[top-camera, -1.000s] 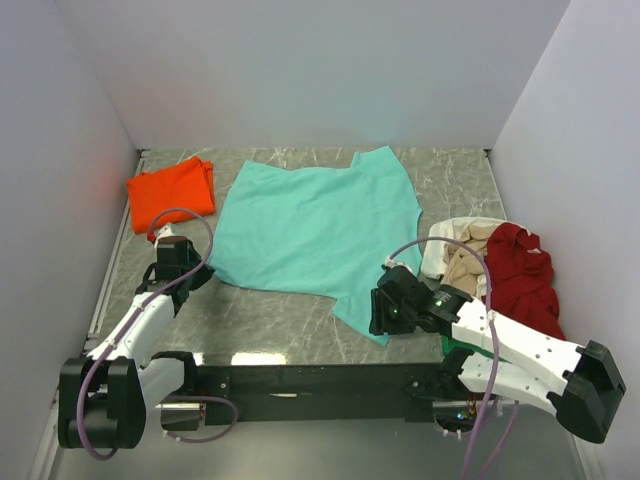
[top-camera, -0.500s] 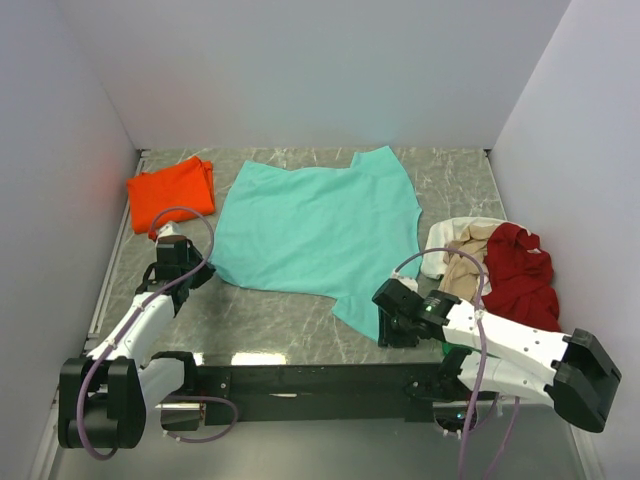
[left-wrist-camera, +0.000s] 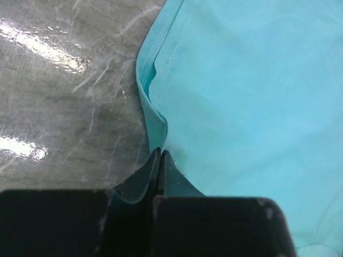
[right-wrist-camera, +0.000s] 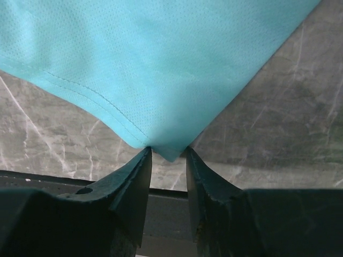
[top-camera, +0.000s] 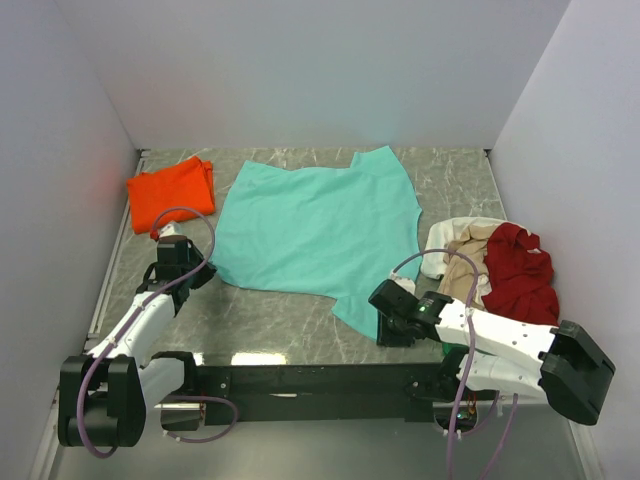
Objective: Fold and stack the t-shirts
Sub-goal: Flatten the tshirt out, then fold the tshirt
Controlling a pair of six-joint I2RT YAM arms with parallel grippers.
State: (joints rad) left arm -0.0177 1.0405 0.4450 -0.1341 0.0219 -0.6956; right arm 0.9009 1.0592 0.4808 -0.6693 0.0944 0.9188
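It was a robotics lab cell: plain white panels (top-camera: 300, 70) walled the far, left and right edges of a grey marbled tabletop (top-camera: 270, 320), with a black mounting rail (top-camera: 310, 378) along its near edge.

The folded orange cotton t-shirt (top-camera: 172, 190) lies left of the flat-spread teal cotton t-shirt (top-camera: 315, 230), the crumpled beige-white-red shirt heap (top-camera: 497, 265) right of it. My left gripper (top-camera: 203, 268) sits at its near-left corner, my right gripper (top-camera: 384, 326) at its near-right.
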